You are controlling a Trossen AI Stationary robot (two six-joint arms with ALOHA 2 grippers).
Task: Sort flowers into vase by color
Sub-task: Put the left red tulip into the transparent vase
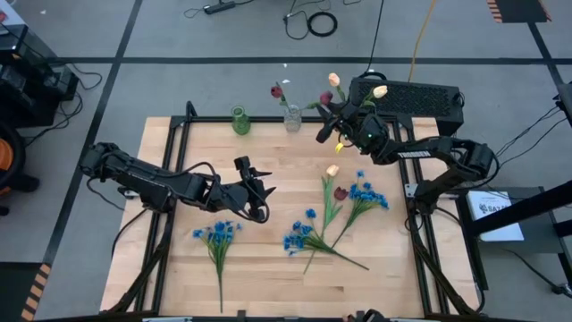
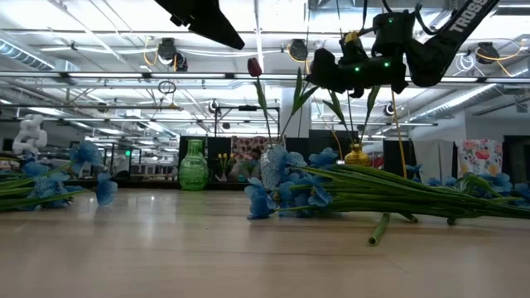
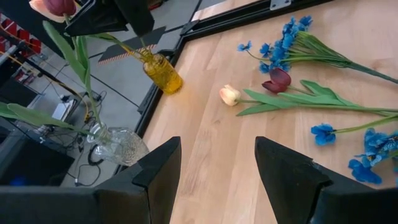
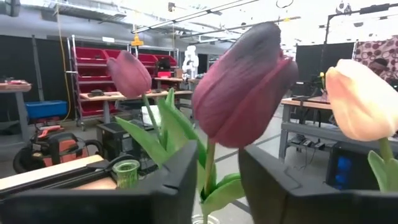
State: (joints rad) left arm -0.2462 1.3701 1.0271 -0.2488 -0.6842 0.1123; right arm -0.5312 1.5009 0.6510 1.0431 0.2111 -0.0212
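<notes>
Partly hidden: red tulip [image 4: 244, 93] stem btwn fingers [image 4: 168, 186]

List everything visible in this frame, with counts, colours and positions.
Table: one, light wood.
Vases: three at the far edge, green, clear, yellow.
Red tulips: three, two in the clear vase, one lying flat.
Cream tulips: three, two upright at the yellow vase, one lying flat.
Blue bunches: three, lying flat.
Left gripper: open, over mid-table.
Right gripper: nearly closed, above the yellow vase.
</notes>
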